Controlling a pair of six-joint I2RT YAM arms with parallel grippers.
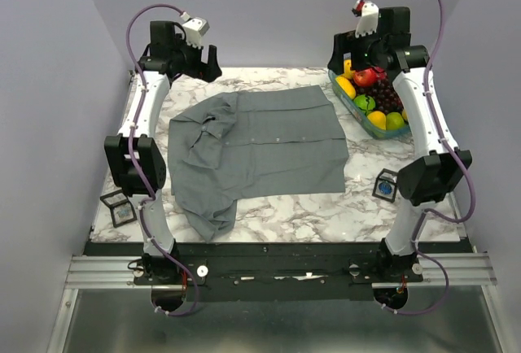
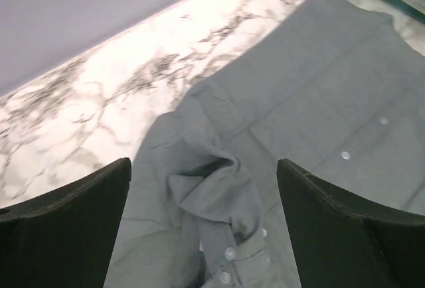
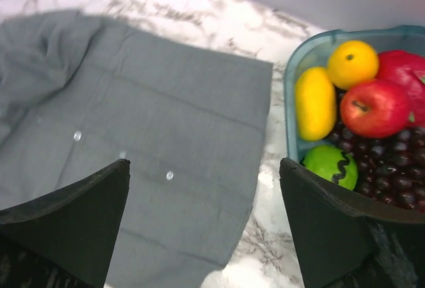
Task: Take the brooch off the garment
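The garment [image 1: 260, 150], a grey button-up shirt, lies spread on the marble table, with its collar and a sleeve bunched at the left. I cannot make out the brooch in any view. My left gripper [image 1: 209, 65] hangs open at the back left, above the shirt's far left corner. In the left wrist view the left gripper [image 2: 204, 165] frames the crumpled collar and cuff of the garment [image 2: 319, 82], holding nothing. My right gripper [image 1: 348, 58] is open at the back right. In the right wrist view the right gripper [image 3: 204, 165] hovers over the garment's [image 3: 146, 102] right edge, empty.
A teal basket [image 1: 368, 128] of fruit stands at the back right, and in the right wrist view the basket [image 3: 289, 102] sits close to the shirt's edge. Small black wire-frame cubes sit at the left [image 1: 120, 208] and right [image 1: 385, 185] of the table.
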